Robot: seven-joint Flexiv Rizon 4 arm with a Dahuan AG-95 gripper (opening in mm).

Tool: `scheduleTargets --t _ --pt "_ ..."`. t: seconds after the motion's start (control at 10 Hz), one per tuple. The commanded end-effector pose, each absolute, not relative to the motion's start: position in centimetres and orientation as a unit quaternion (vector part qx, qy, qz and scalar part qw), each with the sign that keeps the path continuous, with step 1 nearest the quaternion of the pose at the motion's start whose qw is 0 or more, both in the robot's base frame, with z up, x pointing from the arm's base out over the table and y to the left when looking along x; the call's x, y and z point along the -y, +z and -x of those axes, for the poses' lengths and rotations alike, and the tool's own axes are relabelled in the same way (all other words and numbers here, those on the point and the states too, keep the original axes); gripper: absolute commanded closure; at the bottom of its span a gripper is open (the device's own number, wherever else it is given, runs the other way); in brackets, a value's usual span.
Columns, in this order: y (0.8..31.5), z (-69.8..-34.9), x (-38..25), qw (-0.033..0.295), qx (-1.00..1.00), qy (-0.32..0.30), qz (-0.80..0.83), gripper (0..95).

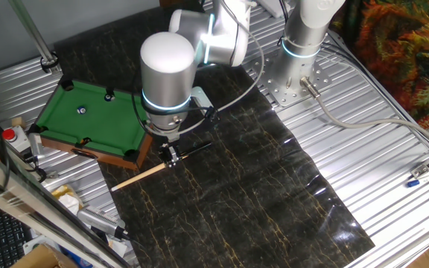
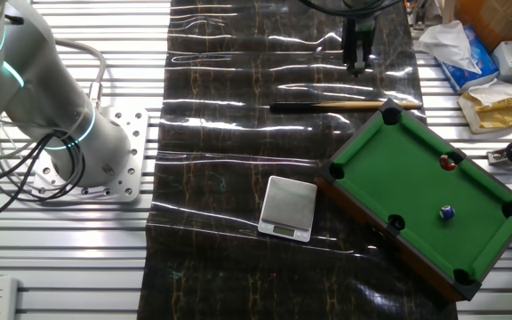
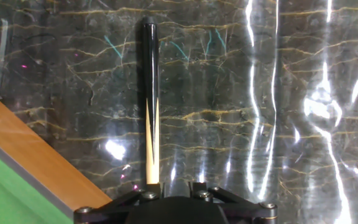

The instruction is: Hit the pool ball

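The wooden cue stick lies flat on the dark marbled mat, its black butt pointing away from the pool table. It also shows in the other fixed view and runs up the middle of the hand view. My gripper hangs over the cue's middle, a little above it. In the hand view the gripper shows a gap between its fingertips with nothing in it. The green mini pool table holds a blue ball and a red ball by a pocket.
A small silver scale sits on the mat beside the pool table's corner. The table's wooden rim is close on the left of the hand view. Boxes and clutter lie past the mat's edge.
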State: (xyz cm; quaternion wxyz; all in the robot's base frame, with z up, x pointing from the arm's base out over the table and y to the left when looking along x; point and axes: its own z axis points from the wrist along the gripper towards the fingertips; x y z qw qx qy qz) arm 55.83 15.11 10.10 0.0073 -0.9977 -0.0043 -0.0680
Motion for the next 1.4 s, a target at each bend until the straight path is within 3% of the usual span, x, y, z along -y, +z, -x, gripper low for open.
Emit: scheduleTargets --t 0.1,0.7,0.8,0.9,1.4 --pt "10.05 -55.83 -15.15 0.014 0.002 -0.067 0.998 76.0" --pt "9.98 -55.59 -15.21 0.031 -0.044 -0.058 0.997 76.0" --pt "9.98 -55.59 -15.21 0.029 -0.049 -0.055 0.997 95.0" --pt "9.98 -55.59 -15.21 0.028 -0.066 -0.049 0.996 95.0" --pt "9.98 -55.59 -15.21 -0.034 -0.079 -0.047 0.995 95.0"
